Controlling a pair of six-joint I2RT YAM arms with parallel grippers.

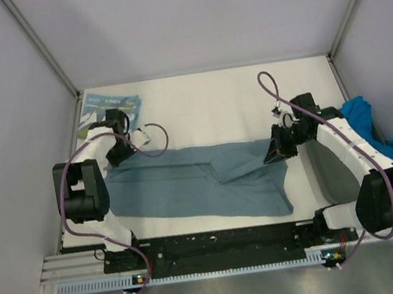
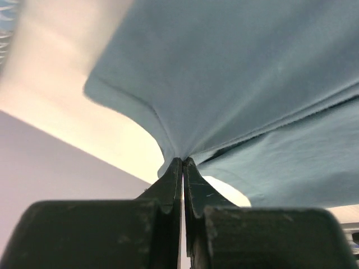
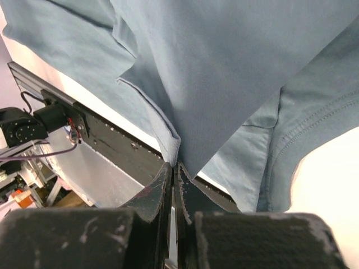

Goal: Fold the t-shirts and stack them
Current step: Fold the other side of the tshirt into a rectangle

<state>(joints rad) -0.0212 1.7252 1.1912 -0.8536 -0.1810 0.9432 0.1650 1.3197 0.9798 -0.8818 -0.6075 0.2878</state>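
A plain slate-teal t-shirt [image 1: 194,183] lies spread across the white table, partly folded lengthwise. My left gripper [image 1: 126,150] is shut on its left edge; the left wrist view shows the cloth [image 2: 235,78] pinched at the fingertips [image 2: 175,168]. My right gripper [image 1: 275,150] is shut on a fold at the shirt's right end and lifts it; the right wrist view shows the cloth [image 3: 224,73] caught between the fingertips [image 3: 166,174]. A teal printed shirt [image 1: 108,106] lies folded at the far left corner. A bright blue shirt [image 1: 365,119] is bunched at the right edge.
A dark grey-green tray [image 1: 330,169] sits under my right arm at the right side. Grey enclosure walls ring the table. The black rail [image 1: 216,242] with the arm bases runs along the near edge.
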